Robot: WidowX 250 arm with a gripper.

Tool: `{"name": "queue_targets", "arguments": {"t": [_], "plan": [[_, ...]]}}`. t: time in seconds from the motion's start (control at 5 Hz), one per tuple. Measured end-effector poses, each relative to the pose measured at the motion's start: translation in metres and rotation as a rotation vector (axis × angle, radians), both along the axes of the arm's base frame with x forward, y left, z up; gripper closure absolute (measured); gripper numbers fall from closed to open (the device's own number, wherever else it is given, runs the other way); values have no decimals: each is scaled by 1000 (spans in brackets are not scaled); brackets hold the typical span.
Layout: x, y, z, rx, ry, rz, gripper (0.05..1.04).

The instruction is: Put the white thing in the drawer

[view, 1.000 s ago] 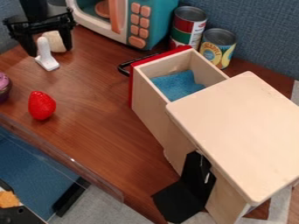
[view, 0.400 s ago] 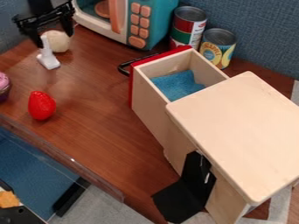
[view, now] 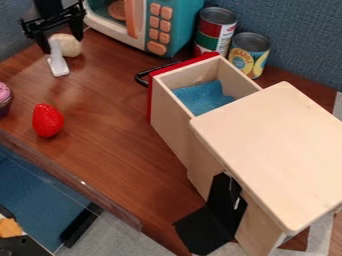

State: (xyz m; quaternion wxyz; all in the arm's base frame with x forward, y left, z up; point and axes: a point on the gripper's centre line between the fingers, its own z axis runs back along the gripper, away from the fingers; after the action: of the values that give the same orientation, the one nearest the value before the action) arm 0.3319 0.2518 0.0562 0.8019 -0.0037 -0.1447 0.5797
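White thing (view: 59,64): on the brown tabletop (view: 113,120), upper left of the camera view, outside the drawer (view: 170,115). Long axis runs nearly up and down the view, upper end leaning slightly left; broader end points to the near side, slimmer end up towards me.

Gripper (view: 63,46): mine, hanging over the slim end, fingers spread wide. Nothing held between them; whether the left-hand one in view touches the white thing, I cannot tell.

Pale round thing (view: 69,45): behind the white thing, seen between my fingers (odd neighbour, that one).

Drawer: pulled open, blue cloth (view: 200,97) inside, black handle (view: 141,78) on its red front.

Strawberry (view: 47,120): on the tabletop, nearer the camera than the white thing.

White thing, against a second ago: then a narrow stem above a wide foot; now turned, reading as one long, straighter slab. I have shifted slightly up and right in the view.
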Motion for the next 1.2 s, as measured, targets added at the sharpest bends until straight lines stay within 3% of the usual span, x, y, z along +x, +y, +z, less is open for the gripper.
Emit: {"name": "queue_targets", "arguments": {"t": [0.4, 0.6, 0.8, 1.0, 1.2], "plan": [[-3, 2, -5, 9, 22, 10, 704], [-3, 1, -6, 10, 24, 1, 745], [-6, -6, -4, -32, 37, -18, 745], [0, -19, 23, -41, -11, -52, 745], [14, -38, 51, -11, -72, -124, 745]]}}
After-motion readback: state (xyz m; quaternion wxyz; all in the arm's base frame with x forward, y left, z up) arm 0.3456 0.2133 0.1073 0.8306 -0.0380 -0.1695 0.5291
